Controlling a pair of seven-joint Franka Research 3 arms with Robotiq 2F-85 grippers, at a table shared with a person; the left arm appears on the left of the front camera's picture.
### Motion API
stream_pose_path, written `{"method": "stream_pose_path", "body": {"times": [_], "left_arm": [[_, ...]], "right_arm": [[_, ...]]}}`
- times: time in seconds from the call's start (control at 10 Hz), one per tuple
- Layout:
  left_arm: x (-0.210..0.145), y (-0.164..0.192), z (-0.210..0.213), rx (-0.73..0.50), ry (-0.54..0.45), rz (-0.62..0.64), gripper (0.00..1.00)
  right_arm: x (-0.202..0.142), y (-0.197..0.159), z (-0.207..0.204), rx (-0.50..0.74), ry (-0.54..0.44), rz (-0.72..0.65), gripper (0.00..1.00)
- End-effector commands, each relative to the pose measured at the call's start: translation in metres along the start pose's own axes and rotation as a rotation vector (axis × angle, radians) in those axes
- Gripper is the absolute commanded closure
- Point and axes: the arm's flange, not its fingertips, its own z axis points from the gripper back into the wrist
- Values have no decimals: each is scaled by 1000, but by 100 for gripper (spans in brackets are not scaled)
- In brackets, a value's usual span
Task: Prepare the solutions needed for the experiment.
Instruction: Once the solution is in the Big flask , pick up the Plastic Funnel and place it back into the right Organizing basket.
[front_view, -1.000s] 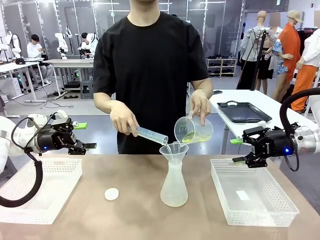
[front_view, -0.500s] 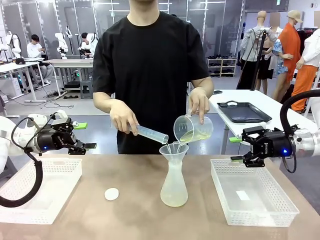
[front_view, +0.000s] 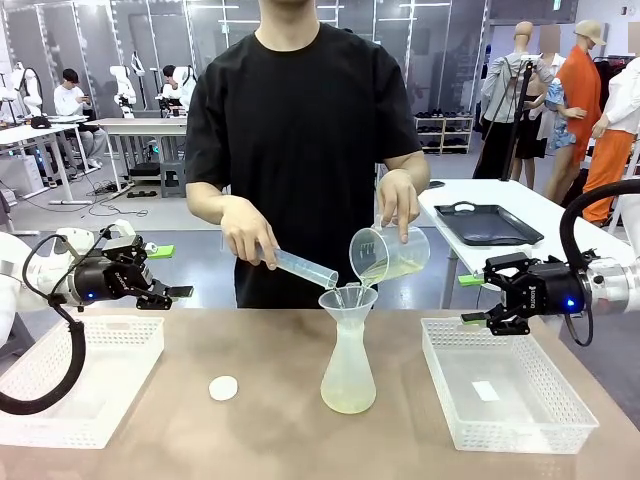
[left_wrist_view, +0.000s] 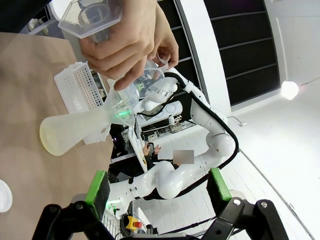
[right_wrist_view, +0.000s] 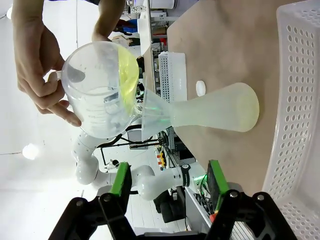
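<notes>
Lifted slightly since a second ago, the person's beaker (front_view: 390, 255) holds less yellow liquid (front_view: 383, 273). At centre frame, on the table (front_view: 260, 340), the flask (front_view: 348, 375) carries a funnel (front_view: 348, 298) and a shallow yellow layer. At mid-left and mid-right, my left gripper (front_view: 172, 272) and right gripper (front_view: 472, 301) hang with fingers apart, empty.

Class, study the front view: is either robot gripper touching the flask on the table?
No. The left gripper and the right gripper both hang in the air, well off to either side of the flask.
</notes>
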Motion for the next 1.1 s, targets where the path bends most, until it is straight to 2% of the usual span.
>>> {"method": "stream_pose_path", "body": {"times": [0.0, 1.0], "left_arm": [[1, 0, 0, -18, 7, -17, 0], [1, 0, 0, -18, 7, -17, 0]], "right_arm": [[0, 2, 1, -11, 8, 6, 23], [0, 2, 1, -11, 8, 6, 23]]}}
